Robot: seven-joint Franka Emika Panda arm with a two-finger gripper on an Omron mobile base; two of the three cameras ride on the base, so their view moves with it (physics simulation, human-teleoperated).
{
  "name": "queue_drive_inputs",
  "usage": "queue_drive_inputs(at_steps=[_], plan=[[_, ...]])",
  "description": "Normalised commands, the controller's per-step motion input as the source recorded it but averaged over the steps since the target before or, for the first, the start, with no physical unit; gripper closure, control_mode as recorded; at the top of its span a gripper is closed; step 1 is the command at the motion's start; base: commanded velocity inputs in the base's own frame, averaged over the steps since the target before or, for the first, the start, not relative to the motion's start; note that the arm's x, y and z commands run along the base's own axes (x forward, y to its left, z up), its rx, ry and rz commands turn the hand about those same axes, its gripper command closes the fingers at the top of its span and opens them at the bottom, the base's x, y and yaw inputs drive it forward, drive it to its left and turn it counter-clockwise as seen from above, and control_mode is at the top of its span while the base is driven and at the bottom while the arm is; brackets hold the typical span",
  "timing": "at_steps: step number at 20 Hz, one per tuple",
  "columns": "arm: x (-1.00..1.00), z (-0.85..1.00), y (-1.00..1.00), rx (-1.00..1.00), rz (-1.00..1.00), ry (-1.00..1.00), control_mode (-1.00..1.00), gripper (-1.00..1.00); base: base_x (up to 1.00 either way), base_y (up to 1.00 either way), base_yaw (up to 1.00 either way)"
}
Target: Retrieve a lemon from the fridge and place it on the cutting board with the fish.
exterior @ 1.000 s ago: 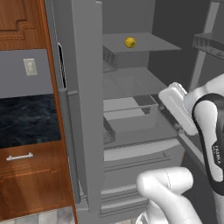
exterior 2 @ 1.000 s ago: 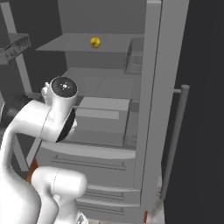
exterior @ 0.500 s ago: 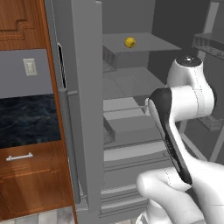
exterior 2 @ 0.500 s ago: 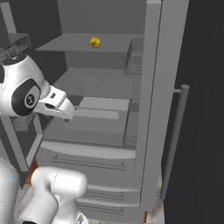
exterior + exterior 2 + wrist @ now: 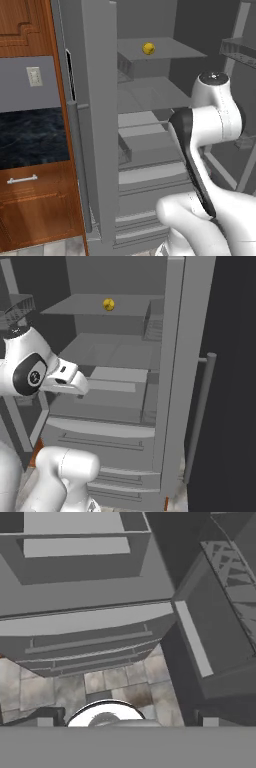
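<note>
Lemon point(image 5: 148, 48) on upper shelf of open fridge point(image 5: 95, 125) | tool point(image 5: 80, 392) low, state unclear

Both base views sit close behind the arm, looking forward into the open fridge point(image 5: 150, 130) from left and right, sharing its shelves and the lemon point(image 5: 148, 48). Hand view points down at the lower drawers point(image 5: 85, 644) and floor tiles point(image 5: 125, 684).

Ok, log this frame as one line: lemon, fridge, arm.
lemon: on upper fridge shelf, untouched | fridge: doors open | arm: raised before the shelves, below the lemon | jaws: state unclear
</note>
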Motion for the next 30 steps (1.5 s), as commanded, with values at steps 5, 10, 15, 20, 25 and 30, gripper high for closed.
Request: queue_drive_inputs(at_steps=[5, 10, 15, 20, 25, 30], plan=[[0.04, 0.00, -0.02, 0.23, -0.02, 0.10, -1.00, -1.00, 0.00, 0.00, 0.00], [0.00, 0.00, 0.08, 0.00, 0.00, -0.01, -1.00, -1.00, 0.00, 0.00, 0.00], [-0.20, 0.00, 0.07, 0.00, 0.00, -0.04, -1.00, -1.00, 0.00, 0.00, 0.00], [-0.28, 0.00, 0.04, 0.00, 0.01, -0.07, -1.00, -1.00, 0.00, 0.00, 0.00], [-0.19, 0.00, 0.00, 0.00, 0.09, -0.07, -1.00, -1.00, 0.00, 0.00, 0.00], [-0.01, 0.00, 0.00, -0.02, 0.10, -0.01, -1.00, -1.00, 0.00, 0.00, 0.00]])
